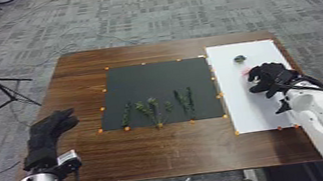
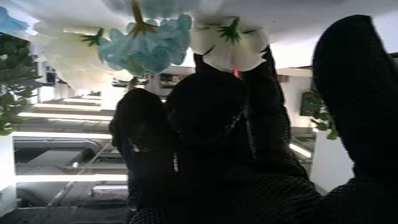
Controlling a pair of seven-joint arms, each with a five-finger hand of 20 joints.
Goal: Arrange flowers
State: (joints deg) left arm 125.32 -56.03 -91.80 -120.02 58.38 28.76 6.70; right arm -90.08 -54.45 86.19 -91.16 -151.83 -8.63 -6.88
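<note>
Greenery laid out, blooms to come

My left hand [image 1: 47,136] waits left of the dark mat [image 1: 156,79], fingers relaxed. Green stems [image 1: 190,102] lie on the mat's near half: that part looks done. Right of the mat, my right hand [image 1: 268,77] is over the white board [image 1: 250,112], fingers straight, thumb apart, by a white bloom [image 2: 228,55] and a blue bloom [image 2: 147,47]. Beyond it, right of the mat, sits a small flower [image 1: 240,59]. Adding blooms remains, I judge.
</note>
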